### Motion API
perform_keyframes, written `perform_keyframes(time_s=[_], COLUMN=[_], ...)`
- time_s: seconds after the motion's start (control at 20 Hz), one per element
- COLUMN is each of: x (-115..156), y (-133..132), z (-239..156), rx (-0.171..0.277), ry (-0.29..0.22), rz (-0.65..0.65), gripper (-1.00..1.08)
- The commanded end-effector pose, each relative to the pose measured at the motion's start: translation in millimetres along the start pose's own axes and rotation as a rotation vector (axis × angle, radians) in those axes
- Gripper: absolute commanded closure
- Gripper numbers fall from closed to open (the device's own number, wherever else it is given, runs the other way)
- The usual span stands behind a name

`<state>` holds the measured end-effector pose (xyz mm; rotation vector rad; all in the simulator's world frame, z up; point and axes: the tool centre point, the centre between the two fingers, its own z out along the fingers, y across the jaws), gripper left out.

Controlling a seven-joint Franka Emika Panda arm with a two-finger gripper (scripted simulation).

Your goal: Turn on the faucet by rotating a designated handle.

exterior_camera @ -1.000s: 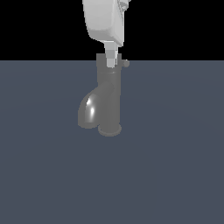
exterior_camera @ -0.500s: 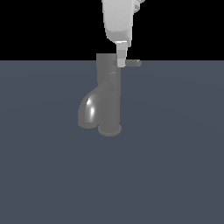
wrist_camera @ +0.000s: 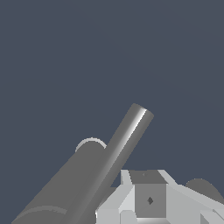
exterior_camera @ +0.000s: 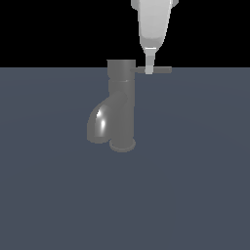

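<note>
flat slate floor, black backdrop

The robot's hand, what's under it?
Right under the gripper is the handle, the thin rod sticking out of the faucet top. The fingertip crosses it, hiding that bit of rod. Whether they touch is unclear.

A flat, plain slate-blue table stretches across the whole lower part of the exterior view, meeting black background at a straight far edge. Standing directly on it is a dull grey metallic faucet, upright, its round base flange pressed to the surface. Its fat glossy spout curves down toward the exterior view's left, ending close above the table.
</note>
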<state>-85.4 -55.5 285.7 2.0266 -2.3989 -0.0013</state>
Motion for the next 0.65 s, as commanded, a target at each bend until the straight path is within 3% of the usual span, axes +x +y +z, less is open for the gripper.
perform_keyframes(time_s=[0.0, 0.6], x=[17, 48], y=[-9, -37], z=[0, 0], rx=[0.002, 0.002], ry=[0.000, 0.000], rz=[0.020, 0.029], gripper=[1.08, 1.08])
